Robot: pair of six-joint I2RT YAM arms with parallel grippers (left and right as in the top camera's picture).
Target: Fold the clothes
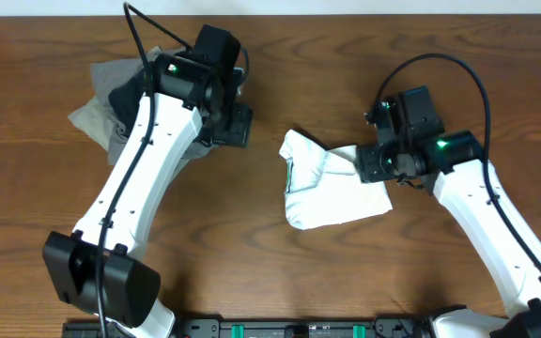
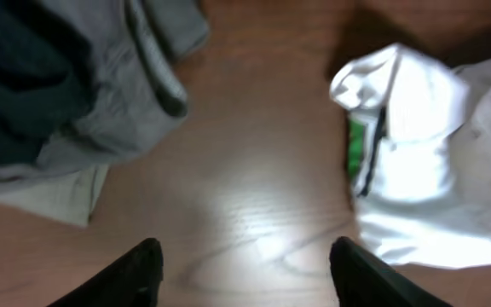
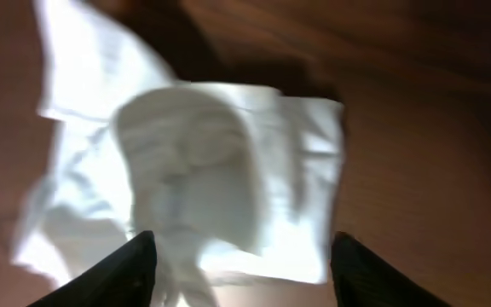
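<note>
At the centre of the wooden counter (image 1: 252,253), a white garment (image 1: 332,188) lies crumpled and partly doubled over, one corner peaked toward the left arm. I have the right end effector (image 3: 244,269) poised at the garment's right edge, fingers spread wide with nothing between them. The left end effector (image 2: 245,277) hovers over bare wood between the white piece and a heap of grey and dark clothes (image 1: 111,99) on its own side, its fingers likewise spread and empty. A green label (image 2: 356,158) shows beside a dark seam at what I take to be the neckline. I judge the fabric light, thin and limp: it will sag, drag and bunch rather than hold a crease, and a pinch may gather more than one layer. It will not break, and it should slide easily on the smooth wood. The best holds, to my eye, are the outer corners or the hem, one per arm, so the cloth can be pulled flat before any fold is made.
</note>
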